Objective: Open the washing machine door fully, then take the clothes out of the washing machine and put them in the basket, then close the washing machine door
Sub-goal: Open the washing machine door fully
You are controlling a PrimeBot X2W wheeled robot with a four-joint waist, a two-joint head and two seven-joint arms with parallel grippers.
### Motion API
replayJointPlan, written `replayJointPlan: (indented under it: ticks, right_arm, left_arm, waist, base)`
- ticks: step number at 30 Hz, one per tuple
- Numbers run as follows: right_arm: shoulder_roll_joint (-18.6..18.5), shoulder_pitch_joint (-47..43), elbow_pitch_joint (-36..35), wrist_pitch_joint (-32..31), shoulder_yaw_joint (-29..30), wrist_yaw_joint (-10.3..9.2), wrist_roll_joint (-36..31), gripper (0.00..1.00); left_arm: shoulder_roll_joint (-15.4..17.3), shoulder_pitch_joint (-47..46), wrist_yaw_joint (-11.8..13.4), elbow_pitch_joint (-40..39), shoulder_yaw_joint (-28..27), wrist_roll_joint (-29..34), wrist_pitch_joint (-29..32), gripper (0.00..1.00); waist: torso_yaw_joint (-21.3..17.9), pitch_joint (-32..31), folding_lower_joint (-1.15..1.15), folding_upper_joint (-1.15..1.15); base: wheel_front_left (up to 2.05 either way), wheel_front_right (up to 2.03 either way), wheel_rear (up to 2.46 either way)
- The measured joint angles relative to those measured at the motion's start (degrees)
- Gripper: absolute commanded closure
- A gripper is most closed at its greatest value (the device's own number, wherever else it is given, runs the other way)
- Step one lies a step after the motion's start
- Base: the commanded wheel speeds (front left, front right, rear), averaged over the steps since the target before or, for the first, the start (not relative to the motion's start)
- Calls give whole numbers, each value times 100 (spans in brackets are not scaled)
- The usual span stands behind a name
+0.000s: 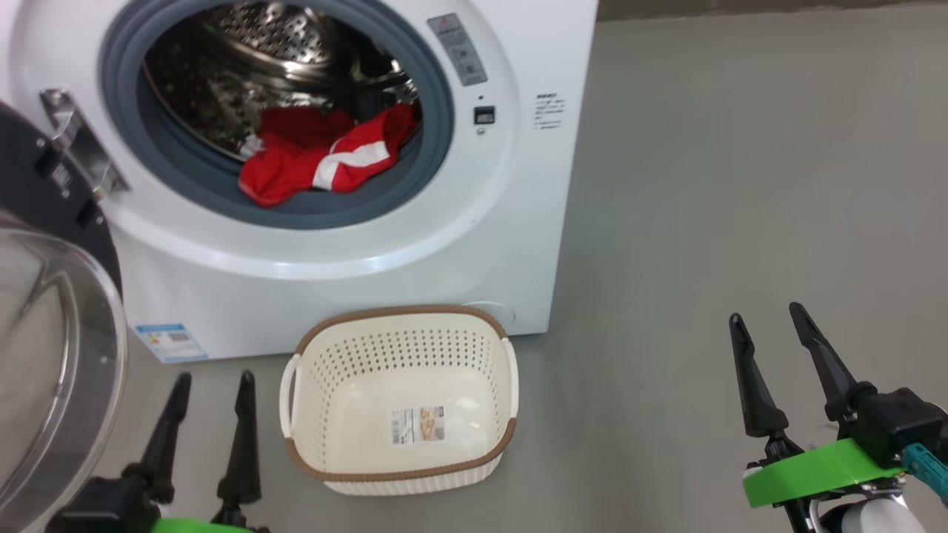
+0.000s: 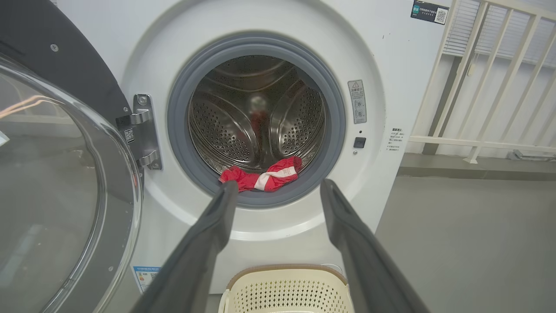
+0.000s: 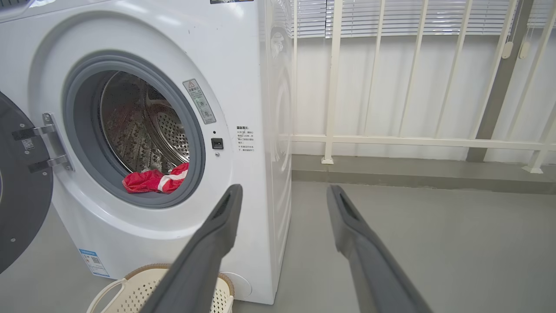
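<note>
The white washing machine (image 1: 355,274) stands ahead with its door (image 1: 52,355) swung out to the left, black rim and clear glass bowl showing. Red clothes (image 1: 318,155) with a white stripe lie at the drum's front lip on the grey gasket, also seen as clothes (image 2: 260,176) and clothes (image 3: 154,180). The cream basket (image 1: 404,451) sits on the floor before the machine, with nothing in it. My left gripper (image 1: 213,381) is open, low beside the basket's left handle. My right gripper (image 1: 769,314) is open, over bare floor to the right.
Grey floor (image 1: 703,185) stretches to the right of the machine. A white railing (image 3: 412,141) with blinds behind it runs along the back wall on a low ledge. The open door's glass crowds the space left of my left gripper.
</note>
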State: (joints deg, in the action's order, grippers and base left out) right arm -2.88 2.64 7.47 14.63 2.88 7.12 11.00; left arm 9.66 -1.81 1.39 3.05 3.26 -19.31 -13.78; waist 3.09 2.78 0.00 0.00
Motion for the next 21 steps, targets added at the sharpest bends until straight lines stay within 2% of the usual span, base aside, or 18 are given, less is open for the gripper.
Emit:
replayJointPlan:
  ticks: [8, 13, 21]
  right_arm:
    - [8, -425, -368, 1, 46, 0, 0, 0]
    - [-45, -524, -442, 1, 93, 0, -2, 0]
    - [-78, -732, -506, 1, 33, 0, -2, 0]
  left_arm:
    - [31, 201, 59, 359, 79, 513, -52, 0]
    - [-157, 294, 10, 400, 12, 500, -52, 0]
    - [-286, 599, -94, 475, -221, 515, -52, 0]
  waist:
    - [-283, -267, 0, 0]
    - [-376, -359, 0, 0]
    - [-483, -454, 0, 0]
  base:
    - [0, 0, 0]
    - [0, 0, 0]
    - [0, 0, 0]
